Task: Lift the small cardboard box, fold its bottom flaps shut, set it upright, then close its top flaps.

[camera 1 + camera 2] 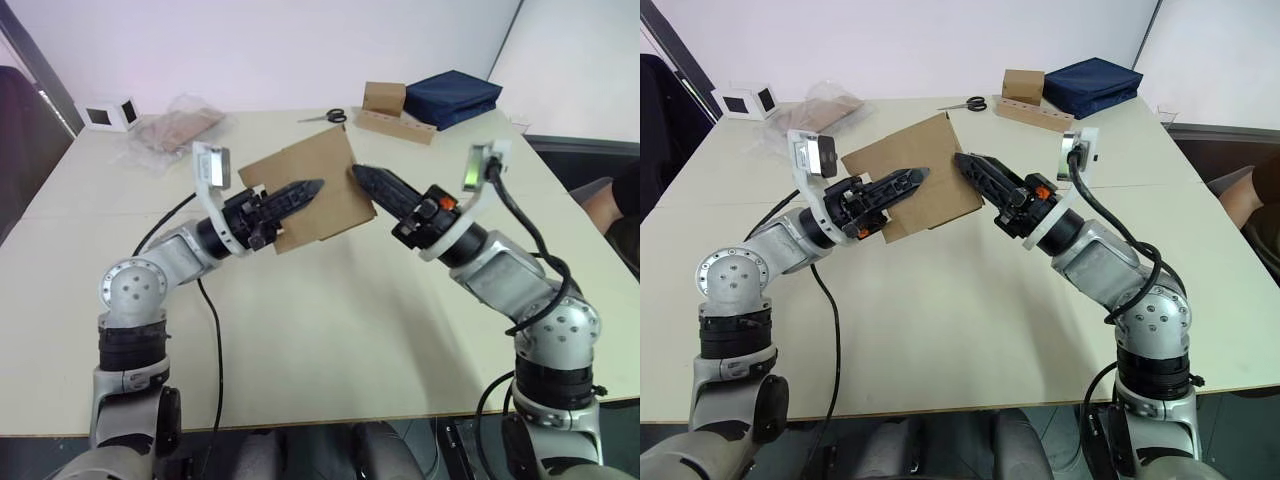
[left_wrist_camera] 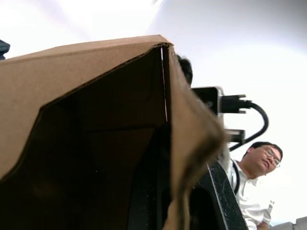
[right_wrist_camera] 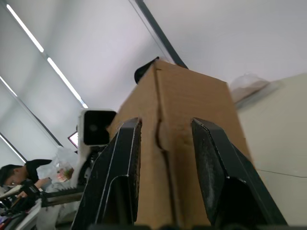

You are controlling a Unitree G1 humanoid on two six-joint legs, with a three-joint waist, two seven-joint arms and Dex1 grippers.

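The small cardboard box (image 1: 325, 165), plain brown and partly flattened, hangs tilted above the table (image 1: 330, 330), held by my left gripper alone. My left gripper (image 1: 318, 187) reaches across its near face. In the left wrist view one box wall (image 2: 96, 72) runs between its fingers, so it is shut on that wall. My right gripper (image 1: 357, 172) meets the box's right edge. In the right wrist view its fingers (image 3: 124, 158) stand apart in front of a box corner (image 3: 192, 96), which is wider than the gap between them.
At the table's far side lie another small brown box (image 1: 384, 96), a navy bag (image 1: 455, 97), a long cardboard strip (image 1: 395, 125) and scissors (image 1: 325, 117). A crumpled plastic bag (image 1: 175, 128) and a white object (image 1: 108, 113) are far left. A person (image 2: 259, 163) stands nearby.
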